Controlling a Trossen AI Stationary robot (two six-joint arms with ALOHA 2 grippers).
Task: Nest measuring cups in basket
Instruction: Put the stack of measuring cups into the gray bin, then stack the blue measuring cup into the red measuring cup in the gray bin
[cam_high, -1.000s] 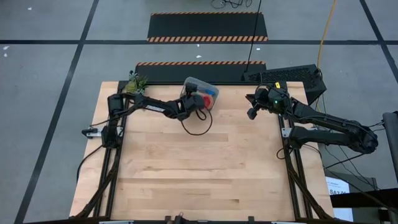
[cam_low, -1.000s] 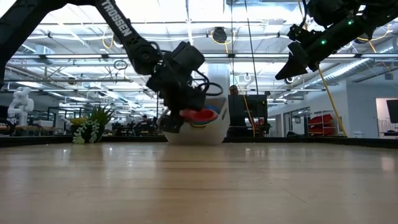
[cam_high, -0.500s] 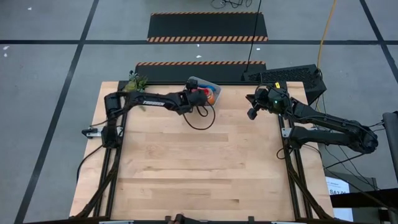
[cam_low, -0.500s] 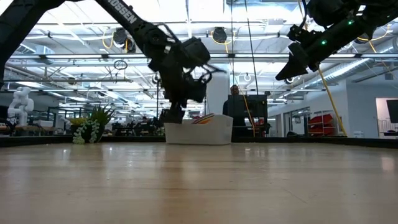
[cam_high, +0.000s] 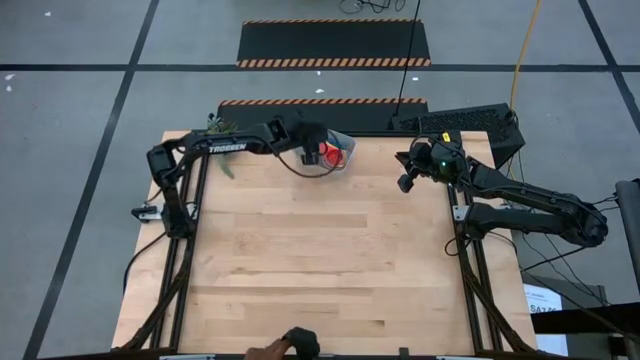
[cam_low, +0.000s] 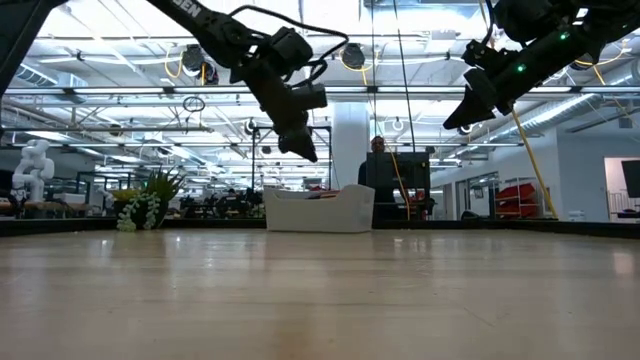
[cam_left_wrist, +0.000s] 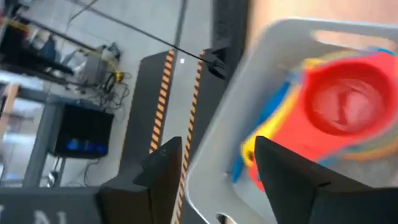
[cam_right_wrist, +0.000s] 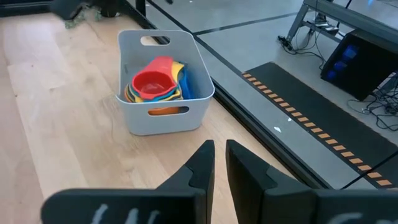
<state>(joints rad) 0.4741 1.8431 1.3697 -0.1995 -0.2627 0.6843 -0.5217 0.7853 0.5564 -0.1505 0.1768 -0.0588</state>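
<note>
We've got the basket (cam_right_wrist: 163, 87) sitting upright at the far edge of the counter (cam_high: 320, 260), near the middle. Inside it is one stack of measuring cups (cam_right_wrist: 158, 84), the red one on top, with yellow, blue and orange edges peeking out below; we can't count them all. Nothing blocks the basket's open top. The left end effector (cam_low: 300, 143) hangs above the basket, fingers apart and gripping nothing. The right end effector (cam_high: 405, 180) waits high off to the basket's right, fingers closed on nothing. A small green plant (cam_high: 219, 130) sits at the far left corner, and a person's hand (cam_high: 268, 352) shows at the near edge.
</note>
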